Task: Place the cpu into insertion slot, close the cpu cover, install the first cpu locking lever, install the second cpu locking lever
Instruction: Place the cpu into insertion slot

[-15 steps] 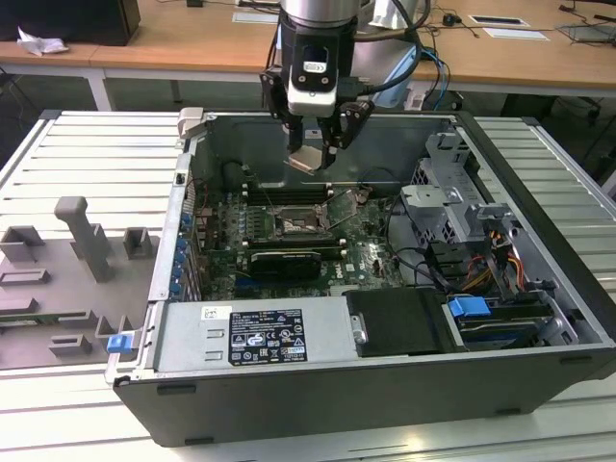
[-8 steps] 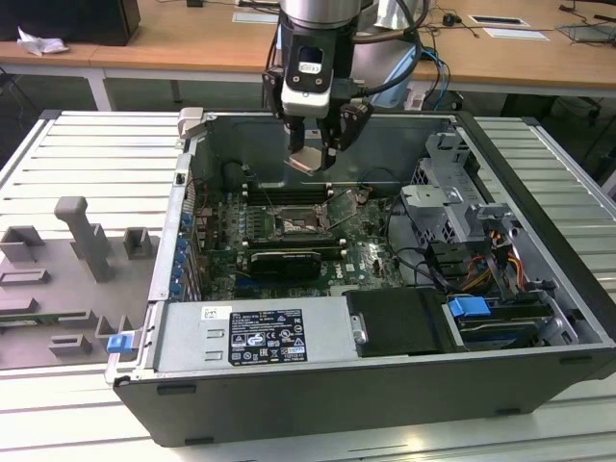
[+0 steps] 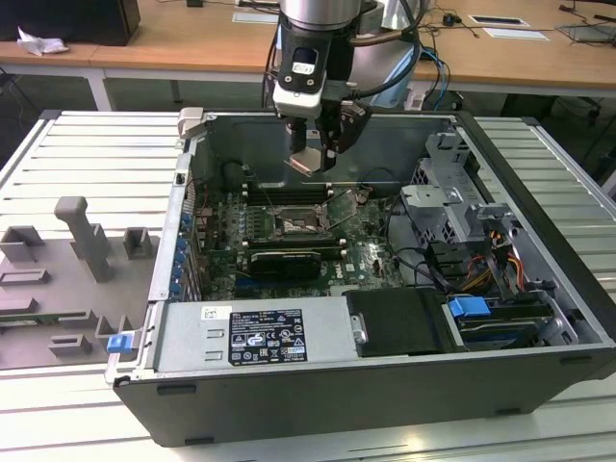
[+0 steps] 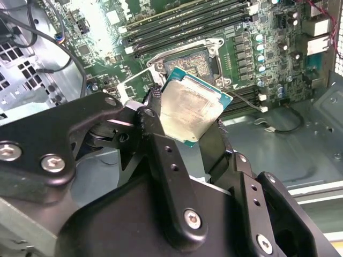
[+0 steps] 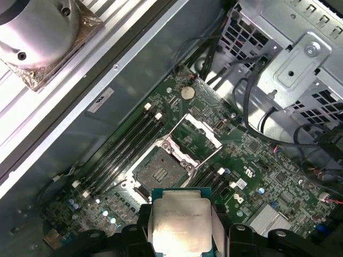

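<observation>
Gripper (image 3: 314, 154) hangs over the open computer case (image 3: 318, 404) in the exterior view, pinching the cpu (image 3: 308, 161) up in the air, well above the insertion slot (image 3: 296, 227). Second wrist view: both fingers (image 4: 161, 147) squeeze the cpu's opposite edges, silvery top showing. First wrist view: the insertion slot sits bare, and the cpu cover (image 5: 197, 135) looks flipped open right beside it, I think.

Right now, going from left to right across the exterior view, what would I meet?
Grey fixture blocks → blue clip → cpu held in the gripper → silver drive cage → orange and yellow cables.
</observation>
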`<state>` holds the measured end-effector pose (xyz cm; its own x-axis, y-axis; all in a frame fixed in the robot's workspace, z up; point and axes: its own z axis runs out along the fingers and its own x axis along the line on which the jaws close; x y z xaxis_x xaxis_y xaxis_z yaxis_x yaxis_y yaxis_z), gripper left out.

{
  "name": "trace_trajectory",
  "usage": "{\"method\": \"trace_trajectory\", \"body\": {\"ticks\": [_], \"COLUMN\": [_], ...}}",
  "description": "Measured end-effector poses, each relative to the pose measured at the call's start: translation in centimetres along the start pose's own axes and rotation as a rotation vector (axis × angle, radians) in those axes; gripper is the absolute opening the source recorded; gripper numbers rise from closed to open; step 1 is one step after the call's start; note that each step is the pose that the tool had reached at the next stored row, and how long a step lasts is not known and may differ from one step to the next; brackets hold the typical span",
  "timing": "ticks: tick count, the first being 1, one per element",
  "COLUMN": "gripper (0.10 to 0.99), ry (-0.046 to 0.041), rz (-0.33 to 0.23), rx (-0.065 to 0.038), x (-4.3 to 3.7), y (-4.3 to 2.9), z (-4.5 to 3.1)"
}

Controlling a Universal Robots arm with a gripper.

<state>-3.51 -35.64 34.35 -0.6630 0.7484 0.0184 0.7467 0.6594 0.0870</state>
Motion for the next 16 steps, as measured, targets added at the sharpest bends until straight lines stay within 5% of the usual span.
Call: {"method": "trace_trajectory", "body": {"ticks": [16], "gripper": [0.529], "ry": [-0.0137], "rz": [0.157], "rx": [-0.003], "x": [0.00], "y": [-0.02], "z": [0.22]}}
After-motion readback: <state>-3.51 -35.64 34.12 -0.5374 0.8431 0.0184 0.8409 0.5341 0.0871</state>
